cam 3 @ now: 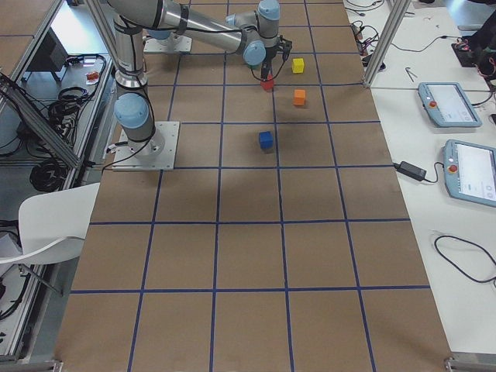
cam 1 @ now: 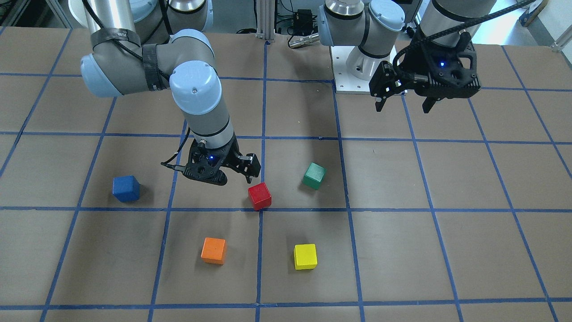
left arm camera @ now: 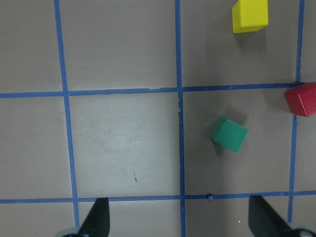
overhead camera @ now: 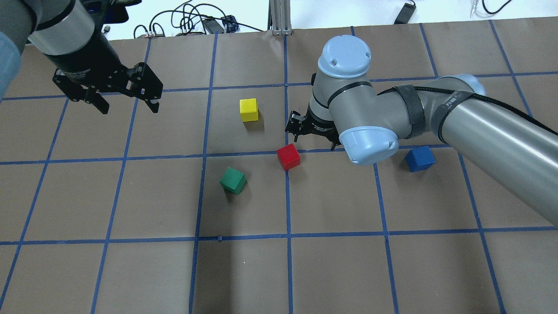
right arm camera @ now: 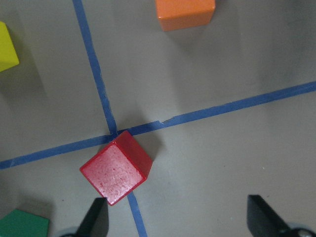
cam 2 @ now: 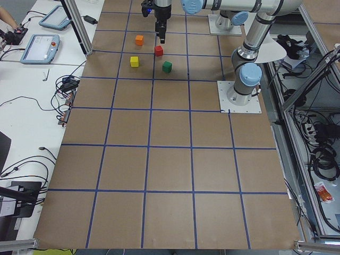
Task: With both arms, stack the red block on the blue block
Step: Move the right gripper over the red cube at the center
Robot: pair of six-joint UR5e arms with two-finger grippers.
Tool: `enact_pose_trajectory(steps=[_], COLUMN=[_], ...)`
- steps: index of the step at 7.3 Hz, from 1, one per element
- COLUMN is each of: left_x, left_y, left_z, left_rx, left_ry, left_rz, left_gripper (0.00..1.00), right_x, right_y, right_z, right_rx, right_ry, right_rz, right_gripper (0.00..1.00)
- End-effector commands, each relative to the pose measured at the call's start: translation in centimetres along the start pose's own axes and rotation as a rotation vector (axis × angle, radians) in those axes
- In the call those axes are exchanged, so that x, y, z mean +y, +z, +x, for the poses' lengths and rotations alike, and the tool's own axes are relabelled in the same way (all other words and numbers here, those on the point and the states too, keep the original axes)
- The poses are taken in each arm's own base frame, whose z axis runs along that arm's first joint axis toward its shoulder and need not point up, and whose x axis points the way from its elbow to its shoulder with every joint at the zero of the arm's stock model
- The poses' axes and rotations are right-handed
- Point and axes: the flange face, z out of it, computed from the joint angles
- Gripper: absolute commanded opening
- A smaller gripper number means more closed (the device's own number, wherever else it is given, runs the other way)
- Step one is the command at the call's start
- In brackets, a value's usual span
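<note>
While right fingers [right arm camera: 97,218] hang wide apart near red block [right arm camera: 117,173] — touching nothing — left fingers [overhead camera: 153,98] gape empty.

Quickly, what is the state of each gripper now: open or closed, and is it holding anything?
Left gripper: open, holding nothing.
Right gripper: open, holding nothing; the red block lies on the table close below it, not gripped.
</note>
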Motion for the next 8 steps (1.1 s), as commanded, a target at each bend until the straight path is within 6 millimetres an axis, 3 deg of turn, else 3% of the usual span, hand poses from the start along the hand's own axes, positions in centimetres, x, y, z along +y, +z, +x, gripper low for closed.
enact_pose_trajectory(steps=[1,3,8], left_x=[0.1,-0.6,0.0], left_y=[-0.4,-0.8,-1.3], left_z=[0.0,0.3,0.2], left_rx=[0.004,0.024,0.011], left_ry=[0.001,0.003,0.013], left_rz=[0.009,0.018,0.028], left_gripper=[1.00,1.00,1.00], right_x=[-0.2,0.6,0.2], right_y=[2.5,3.6,7.1], right_z=[-0.6,-2.3,-2.3], right_rx=[0.008,-0.016,0.027], right_ry=[0.222,0.398,0.626], right_rz=[-0.015,0.001,-0.039], right_gripper=[1.00,1.00,1.00])
